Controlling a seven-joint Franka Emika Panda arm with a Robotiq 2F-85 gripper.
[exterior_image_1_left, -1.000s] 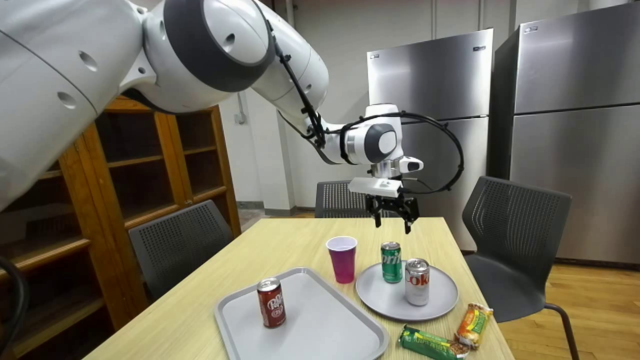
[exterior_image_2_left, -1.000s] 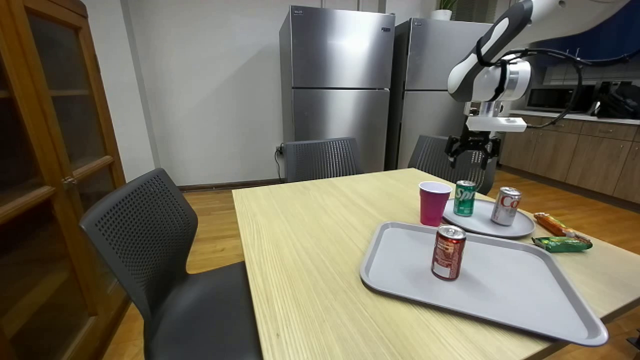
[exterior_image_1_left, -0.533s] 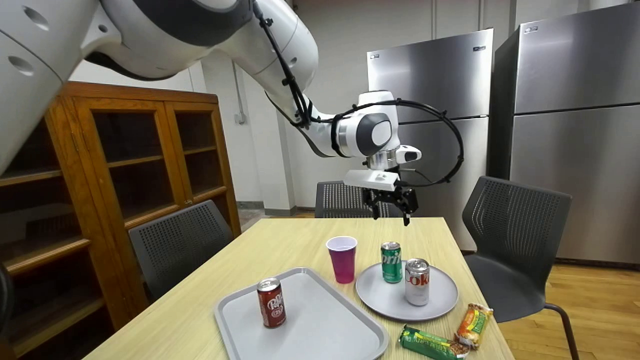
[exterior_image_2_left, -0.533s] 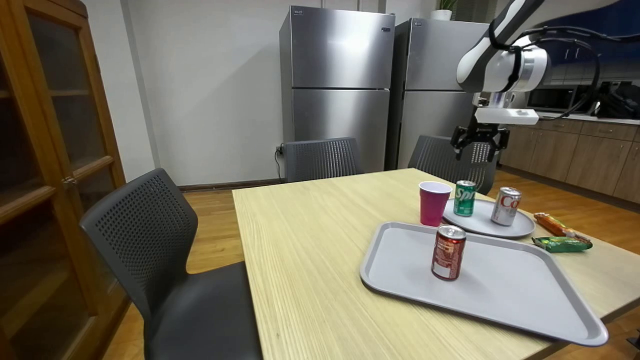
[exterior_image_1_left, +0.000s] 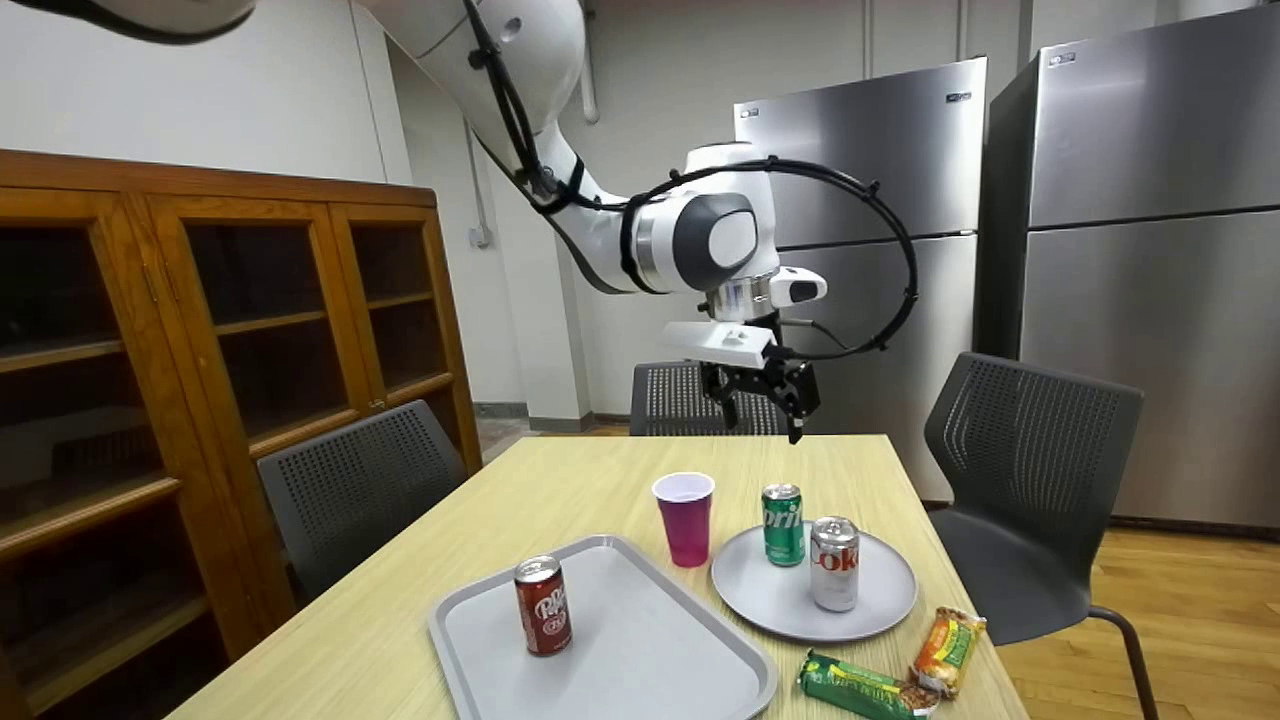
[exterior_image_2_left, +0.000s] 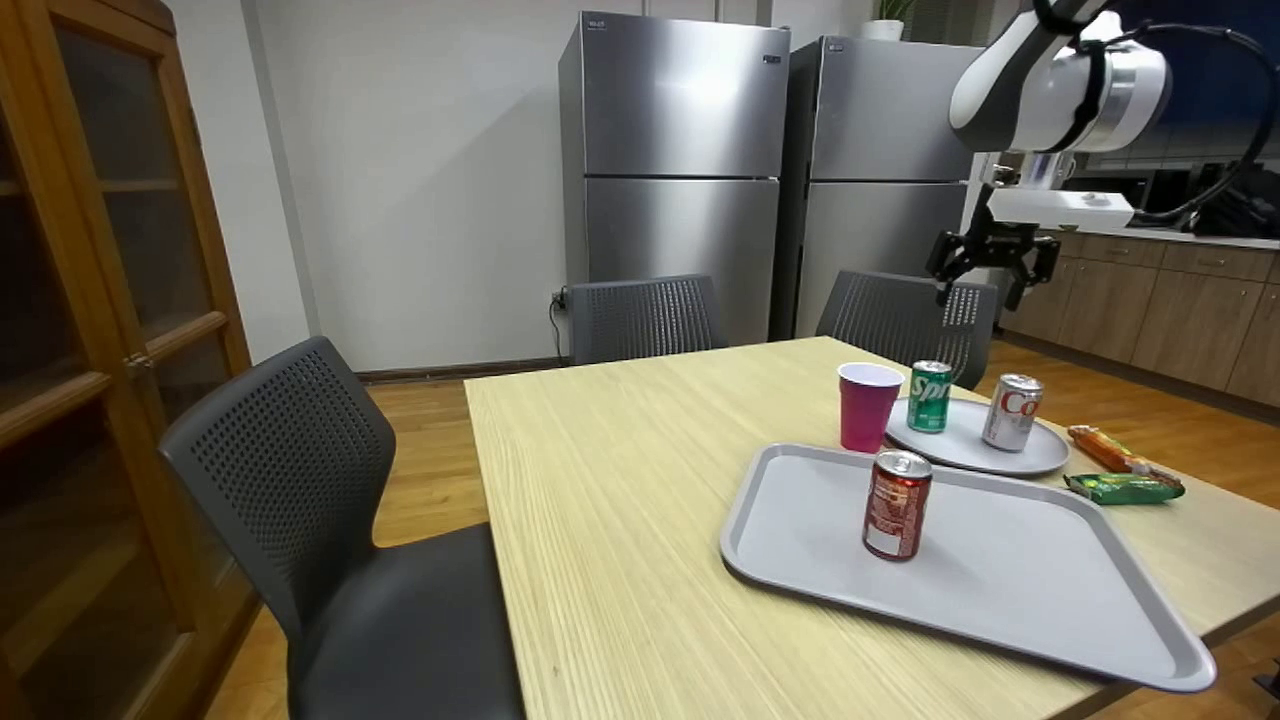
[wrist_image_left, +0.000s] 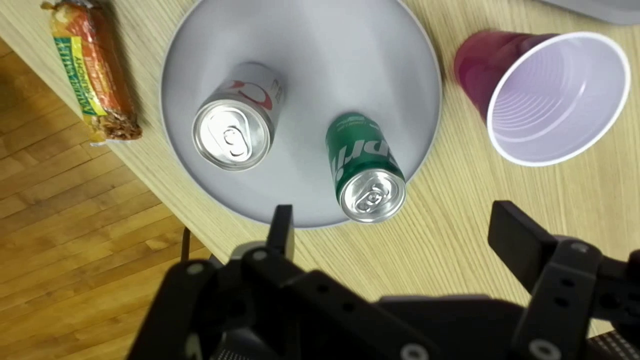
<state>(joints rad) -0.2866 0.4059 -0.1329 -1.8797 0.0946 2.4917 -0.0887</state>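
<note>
- Wrist view: the Sprite can (wrist_image_left: 364, 167) is the thing nearest the gripper (wrist_image_left: 395, 230); it stands upright on the gray plate (wrist_image_left: 310, 45), toward the rim on the fingers' side, its long axis vertical.
- From the jaws it lies lower down and just ahead, slightly left of the gap's middle in that view; the fingers do not touch it.
- Jaws spread wide, nothing held between them.
- One silver Coke can (wrist_image_left: 240, 117), also upright, shares the plate, apart from the Sprite.
- Just beside the plate's rim, on the tabletop (wrist_image_left: 450, 210), stands one purple cup (wrist_image_left: 542, 100), mouth up.
- Two wrapped bars, a green bar (exterior_image_1_left: 865, 688) and an orange bar (exterior_image_1_left: 947, 650), lie end to end near the tabletop's side edge, in an exterior view.
- One tray (exterior_image_1_left: 650, 650) carries one Dr Pepper can (exterior_image_1_left: 543, 605), upright and well inside the rim: three cans in all.
- Around the tabletop, three chairs (exterior_image_2_left: 645, 315).
</note>
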